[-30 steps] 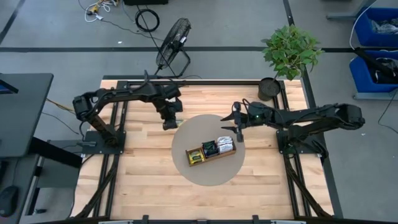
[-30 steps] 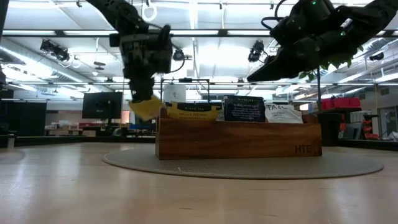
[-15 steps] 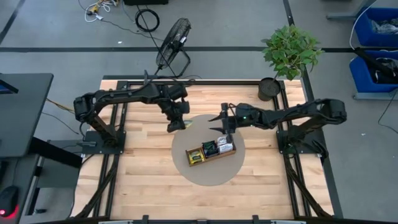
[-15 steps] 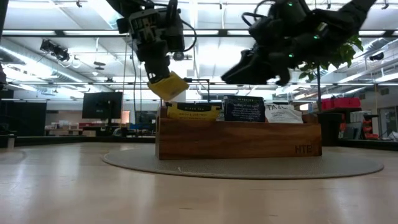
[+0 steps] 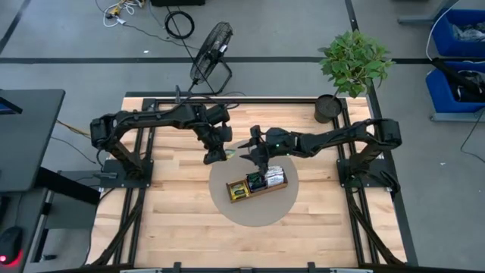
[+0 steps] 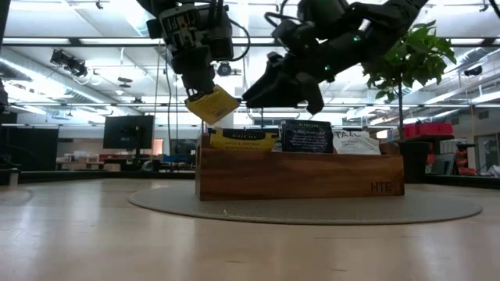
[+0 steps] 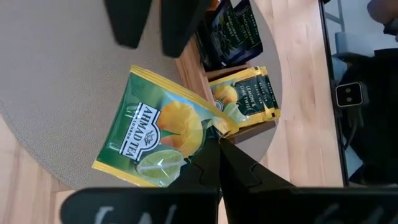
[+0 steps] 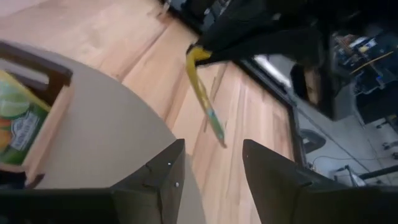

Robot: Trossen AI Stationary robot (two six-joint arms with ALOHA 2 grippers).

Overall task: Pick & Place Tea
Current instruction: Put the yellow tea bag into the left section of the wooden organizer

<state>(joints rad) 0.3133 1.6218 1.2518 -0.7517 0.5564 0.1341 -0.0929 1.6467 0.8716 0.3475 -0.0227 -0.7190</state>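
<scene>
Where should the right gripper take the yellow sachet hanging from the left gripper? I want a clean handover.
Probably by its free lower edge. The left gripper, shut, pinches one corner of the yellow sachet, which hangs tilted in the air beside the wooden tray. The right gripper, open, sees it edge-on, so coming in level from its own side, with a finger on each flat face, looks best.

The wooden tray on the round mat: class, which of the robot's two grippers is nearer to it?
Right. The right gripper hangs open just above the wooden tray's far edge; the left gripper, shut on a yellow-and-green tea sachet, is off beyond the tray's end.
</scene>
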